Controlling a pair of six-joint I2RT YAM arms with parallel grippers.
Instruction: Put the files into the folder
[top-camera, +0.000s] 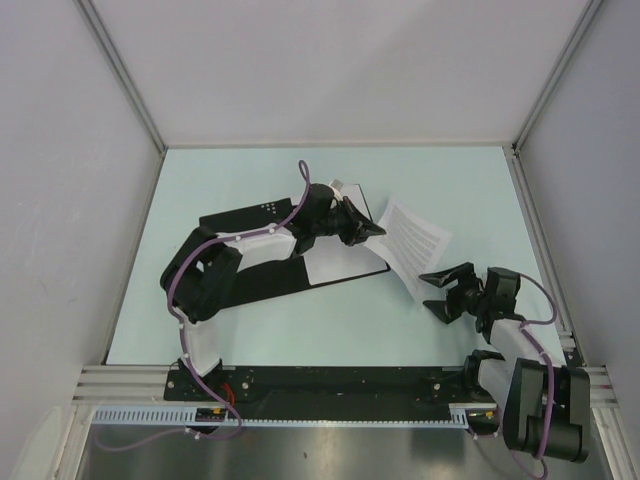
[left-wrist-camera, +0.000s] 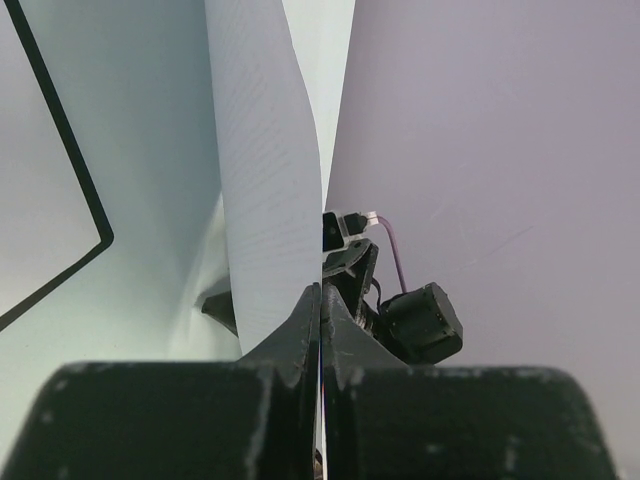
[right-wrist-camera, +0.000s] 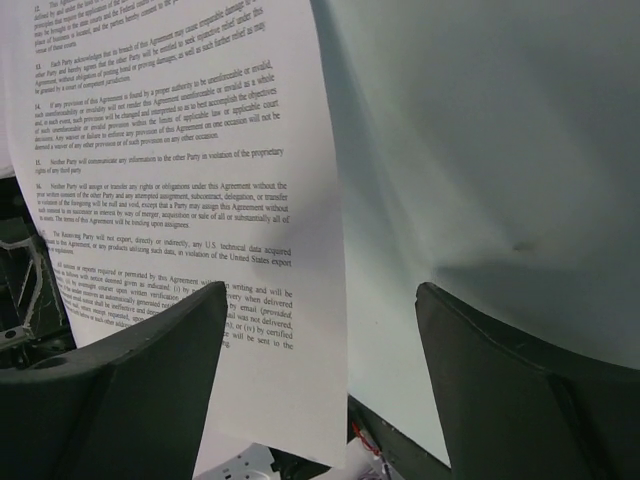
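Observation:
The folder (top-camera: 262, 285) lies open on the table, black inside up; its red outside is hidden. A white sheet (top-camera: 338, 264) lies flat on its right half. My left gripper (top-camera: 371, 230) is shut on the edge of a second file, a printed sheet (top-camera: 416, 240), and holds it raised and curved over the folder's right edge. In the left wrist view the fingers (left-wrist-camera: 300, 330) pinch this sheet (left-wrist-camera: 268, 170). My right gripper (top-camera: 434, 291) is open and empty just right of the sheet's lower end. In the right wrist view the printed sheet (right-wrist-camera: 180, 150) hangs in front of the left finger (right-wrist-camera: 140, 370).
The pale green table (top-camera: 250, 180) is enclosed by white walls on three sides, with metal rails (top-camera: 130, 382) along the near edge. The left arm (top-camera: 215, 265) lies across the folder's left half. The right arm shows in the left wrist view (left-wrist-camera: 420, 322).

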